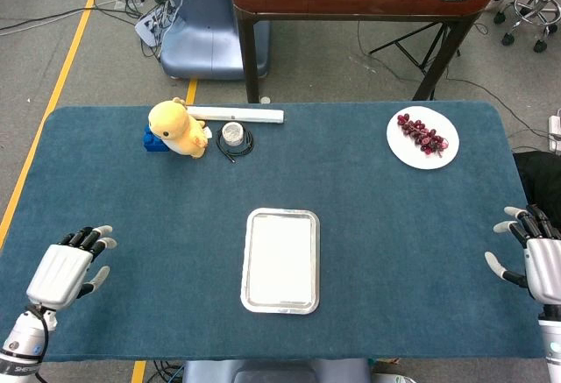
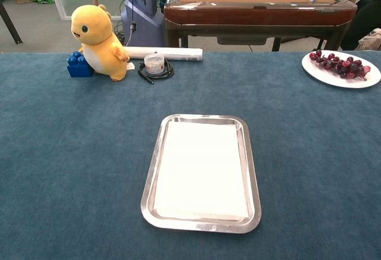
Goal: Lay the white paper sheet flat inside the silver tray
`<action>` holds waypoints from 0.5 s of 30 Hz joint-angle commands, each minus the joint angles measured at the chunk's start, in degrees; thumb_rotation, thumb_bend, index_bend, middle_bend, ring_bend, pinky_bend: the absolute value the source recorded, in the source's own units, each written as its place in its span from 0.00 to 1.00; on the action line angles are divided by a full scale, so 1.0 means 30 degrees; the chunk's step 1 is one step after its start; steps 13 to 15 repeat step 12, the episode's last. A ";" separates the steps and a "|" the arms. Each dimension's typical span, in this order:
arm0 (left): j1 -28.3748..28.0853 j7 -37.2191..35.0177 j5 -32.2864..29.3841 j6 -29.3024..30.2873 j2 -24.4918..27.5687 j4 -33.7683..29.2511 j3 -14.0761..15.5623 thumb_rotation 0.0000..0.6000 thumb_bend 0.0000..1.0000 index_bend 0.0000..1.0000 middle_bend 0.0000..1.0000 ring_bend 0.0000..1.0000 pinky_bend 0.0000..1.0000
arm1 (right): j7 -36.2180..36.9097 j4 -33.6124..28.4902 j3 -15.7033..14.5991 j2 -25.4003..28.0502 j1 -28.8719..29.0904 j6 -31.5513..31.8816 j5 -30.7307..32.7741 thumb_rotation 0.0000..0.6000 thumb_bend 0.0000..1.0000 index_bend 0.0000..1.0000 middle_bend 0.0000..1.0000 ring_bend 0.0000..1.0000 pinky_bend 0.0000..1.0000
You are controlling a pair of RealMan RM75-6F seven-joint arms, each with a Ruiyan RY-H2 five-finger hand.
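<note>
The white paper sheet (image 2: 201, 169) is lying flat inside the silver tray (image 2: 150, 178), which is sitting near the bench's (image 1: 131, 199) front edge at its middle. The left hand (image 1: 63, 271) is hovering at the front left corner, fingers (image 1: 90, 237) spread and holding nothing. The right hand (image 1: 536, 259) is hanging at the right edge, likewise released and empty.
</note>
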 commanded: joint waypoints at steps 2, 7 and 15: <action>0.1039 -0.0075 -0.0316 0.0799 -0.0492 0.0742 -0.0576 1.00 0.30 0.39 0.26 0.24 0.35 | -0.0093 -0.0129 -0.0078 0.0040 -0.0085 0.0191 -0.0200 1.00 0.21 0.41 0.24 0.12 0.32; 0.1528 -0.0640 -0.0081 0.0996 -0.0537 0.1131 -0.1018 1.00 0.30 0.39 0.26 0.23 0.35 | -0.0149 -0.0157 -0.0067 0.0052 -0.0063 0.0136 -0.0171 1.00 0.21 0.41 0.24 0.12 0.32; 0.1761 -0.0655 -0.0082 0.0553 -0.0658 0.1493 -0.1379 1.00 0.30 0.39 0.26 0.23 0.35 | 0.0040 -0.0094 -0.0017 0.0098 0.0008 -0.0037 -0.0066 1.00 0.21 0.41 0.24 0.12 0.32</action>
